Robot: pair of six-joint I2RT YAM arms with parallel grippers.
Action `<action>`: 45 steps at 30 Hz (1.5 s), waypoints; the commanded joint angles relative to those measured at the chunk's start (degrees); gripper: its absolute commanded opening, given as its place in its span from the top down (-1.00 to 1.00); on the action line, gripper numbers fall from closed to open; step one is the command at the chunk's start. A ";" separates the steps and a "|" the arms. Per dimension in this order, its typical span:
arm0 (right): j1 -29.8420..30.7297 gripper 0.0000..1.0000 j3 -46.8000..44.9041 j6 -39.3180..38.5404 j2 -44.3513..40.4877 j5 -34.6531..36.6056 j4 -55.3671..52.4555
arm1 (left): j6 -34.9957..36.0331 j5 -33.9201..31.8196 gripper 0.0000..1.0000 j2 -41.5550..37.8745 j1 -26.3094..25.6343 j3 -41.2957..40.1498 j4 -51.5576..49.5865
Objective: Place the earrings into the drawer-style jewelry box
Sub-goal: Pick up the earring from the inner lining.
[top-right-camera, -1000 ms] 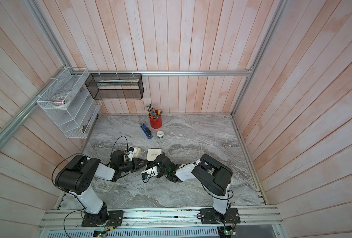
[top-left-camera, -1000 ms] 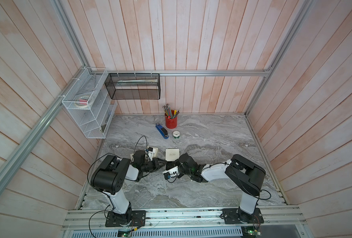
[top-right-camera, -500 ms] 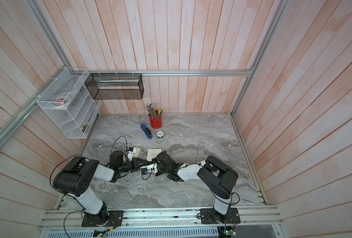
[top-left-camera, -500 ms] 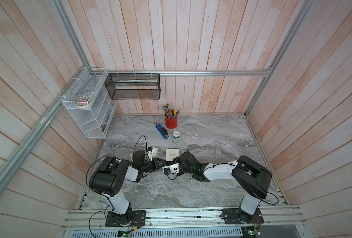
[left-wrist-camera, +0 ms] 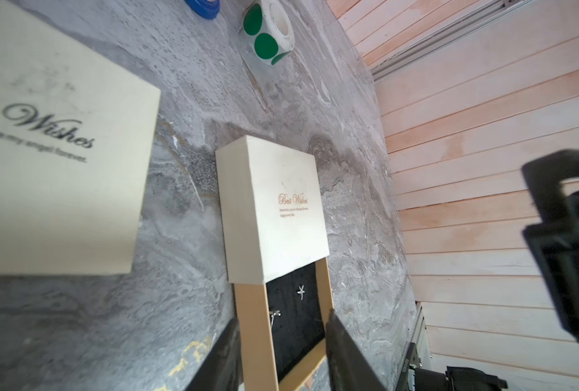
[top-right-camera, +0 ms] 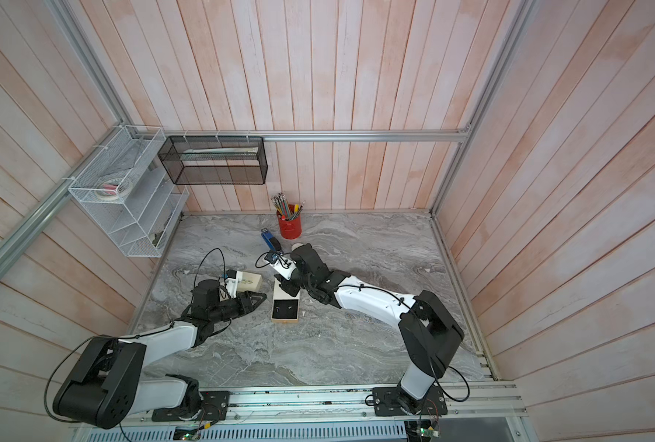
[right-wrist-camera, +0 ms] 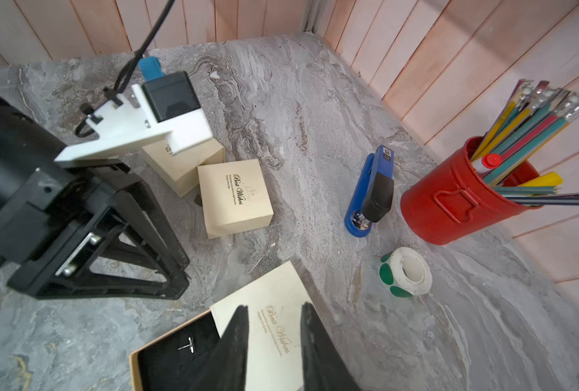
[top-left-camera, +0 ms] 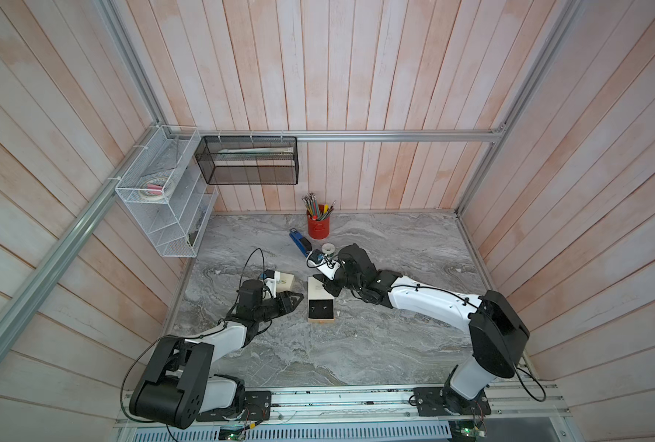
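The jewelry box has a cream sleeve [top-left-camera: 315, 286] [left-wrist-camera: 274, 210] [right-wrist-camera: 274, 325], and its drawer [top-left-camera: 321, 310] [top-right-camera: 286, 310] [left-wrist-camera: 254, 325] is pulled out toward the front. Two small silver earrings [top-left-camera: 313, 307] [left-wrist-camera: 301, 291] [right-wrist-camera: 188, 345] lie on the drawer's black lining. My left gripper [top-left-camera: 297, 297] [left-wrist-camera: 283, 318] is open just left of the drawer, holding nothing. In the left wrist view the drawer shows between its fingers [left-wrist-camera: 342, 345]. My right gripper [top-left-camera: 327, 289] [right-wrist-camera: 273, 309] is open over the sleeve's top, with nothing between its fingers [right-wrist-camera: 237, 335].
Two more cream boxes [right-wrist-camera: 235, 198] [right-wrist-camera: 179, 169] sit just behind the left gripper. At the back stand a red pencil cup [top-left-camera: 318, 226] [right-wrist-camera: 457, 199], a blue stapler [top-left-camera: 299, 243] [right-wrist-camera: 371, 196] and a green-dot sticker roll [top-left-camera: 328, 248] [right-wrist-camera: 406, 270]. Wire shelves [top-left-camera: 165, 206] hang on the left wall.
The right gripper was shut and the left one part open, close together at the box's front. Now both stand open and apart: the right one further back over the sleeve, the left one to the drawer's left.
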 commanded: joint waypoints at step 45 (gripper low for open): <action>4.65 0.33 20.38 3.21 22.49 -1.80 -32.03 | -5.84 6.67 0.15 2.33 0.11 -8.56 11.59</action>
